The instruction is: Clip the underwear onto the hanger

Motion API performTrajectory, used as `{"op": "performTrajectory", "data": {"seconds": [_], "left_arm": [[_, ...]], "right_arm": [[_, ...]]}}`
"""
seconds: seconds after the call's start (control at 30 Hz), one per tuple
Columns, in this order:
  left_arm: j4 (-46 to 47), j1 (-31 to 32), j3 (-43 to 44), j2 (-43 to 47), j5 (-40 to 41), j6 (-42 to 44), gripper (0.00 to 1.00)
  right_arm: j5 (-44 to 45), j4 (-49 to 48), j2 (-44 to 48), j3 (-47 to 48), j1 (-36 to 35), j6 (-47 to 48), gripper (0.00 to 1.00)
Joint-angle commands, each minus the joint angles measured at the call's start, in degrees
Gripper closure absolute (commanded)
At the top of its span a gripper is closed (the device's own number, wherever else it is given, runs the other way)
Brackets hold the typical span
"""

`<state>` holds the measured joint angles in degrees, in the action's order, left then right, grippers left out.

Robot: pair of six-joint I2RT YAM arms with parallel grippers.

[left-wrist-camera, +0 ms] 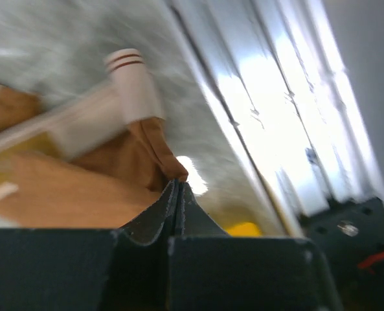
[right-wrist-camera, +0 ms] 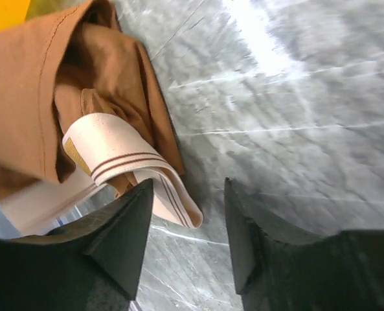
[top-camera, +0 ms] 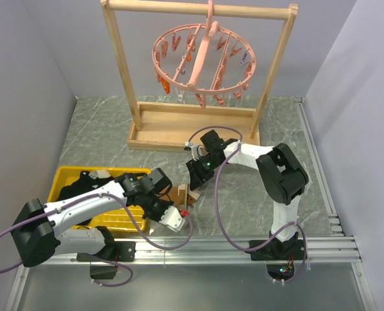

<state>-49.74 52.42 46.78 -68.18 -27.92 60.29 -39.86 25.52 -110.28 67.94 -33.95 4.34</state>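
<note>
The brown underwear (top-camera: 187,194) with its pale striped waistband lies bunched on the table between the two grippers. My left gripper (top-camera: 176,208) is shut, pinching an edge of the brown fabric (left-wrist-camera: 136,155) at its tips (left-wrist-camera: 178,186); the waistband (left-wrist-camera: 133,83) shows beyond, blurred. My right gripper (top-camera: 195,180) is open just above the table, its jaws (right-wrist-camera: 188,189) straddling a loop of the waistband (right-wrist-camera: 124,162), with the brown cloth (right-wrist-camera: 36,103) to its left. The pink ring hanger (top-camera: 204,61) with its clips hangs from the rack's top bar, far from both grippers.
The wooden frame rack (top-camera: 192,133) stands at the back on its tray base. A yellow bin (top-camera: 65,181) holding a black garment sits at the left under my left arm. Metal rails (top-camera: 243,249) run along the near table edge.
</note>
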Motion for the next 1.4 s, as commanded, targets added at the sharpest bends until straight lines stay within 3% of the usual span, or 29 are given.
{"op": "performTrajectory", "data": {"seconds": [0.0, 0.1, 0.17, 0.2, 0.4, 0.67, 0.93, 1.03, 1.07, 1.1, 1.2, 1.23, 1.33, 1.37], "left_arm": [[-3.70, 0.84, -3.45, 1.12, 0.41, 2.63, 1.00], [-3.09, 1.89, -6.96, 2.44, 2.69, 4.04, 0.97], [-2.56, 2.16, -8.55, 3.14, 4.98, 4.13, 0.83], [-2.12, 2.16, -8.64, 3.49, 5.24, 3.87, 0.70], [-1.42, 2.24, -4.34, 5.95, 1.65, -0.43, 0.44], [6.40, 7.95, -2.57, 6.84, 2.08, -10.02, 0.37], [11.58, 14.10, -8.89, 7.45, 6.21, -12.74, 0.40], [15.18, 17.09, -10.74, 6.31, 9.88, -15.29, 0.48], [15.80, 17.71, -11.01, 5.79, 10.77, -15.81, 0.54], [16.16, 18.23, -11.01, 4.82, 11.74, -16.43, 0.73], [17.57, 18.24, -9.87, 4.81, 14.73, -21.86, 0.97], [17.39, 18.24, -8.91, 5.25, 15.00, -22.75, 1.00], [14.86, 17.28, -5.58, 7.01, 14.83, -24.96, 1.00], [14.23, 15.88, -4.35, 7.18, 14.48, -25.48, 1.00]], "right_arm": [[0.66, 4.01, -2.13, 0.79, -1.47, 4.18, 0.46], [0.48, 5.42, -2.13, 1.14, -2.34, 5.50, 0.50], [0.48, 5.77, -2.13, 1.40, -2.87, 5.77, 0.55], [0.48, 5.77, -2.22, 1.40, -3.05, 5.77, 0.57], [-0.31, 6.03, -2.40, 1.58, -3.40, 5.68, 0.76], [-0.40, 6.74, -1.08, 1.14, -3.40, 5.95, 0.84], [-0.57, 6.83, -0.55, 0.97, -3.40, 5.51, 0.90], [-1.19, 6.56, 0.06, 0.53, -3.40, 5.24, 0.94], [-1.19, 6.48, 0.50, 0.44, -3.40, 5.24, 0.97], [-1.10, 6.39, 0.76, 0.26, -3.40, 5.33, 0.98], [-0.49, 6.21, 2.17, -0.44, -3.31, 5.24, 1.00], [-0.49, 5.95, 2.52, -0.88, -3.22, 5.07, 1.00], [-0.66, 5.86, 4.45, -1.67, -3.05, 4.45, 0.84], [-0.40, 5.77, 5.68, -1.85, -2.87, 3.93, 0.65]]}}
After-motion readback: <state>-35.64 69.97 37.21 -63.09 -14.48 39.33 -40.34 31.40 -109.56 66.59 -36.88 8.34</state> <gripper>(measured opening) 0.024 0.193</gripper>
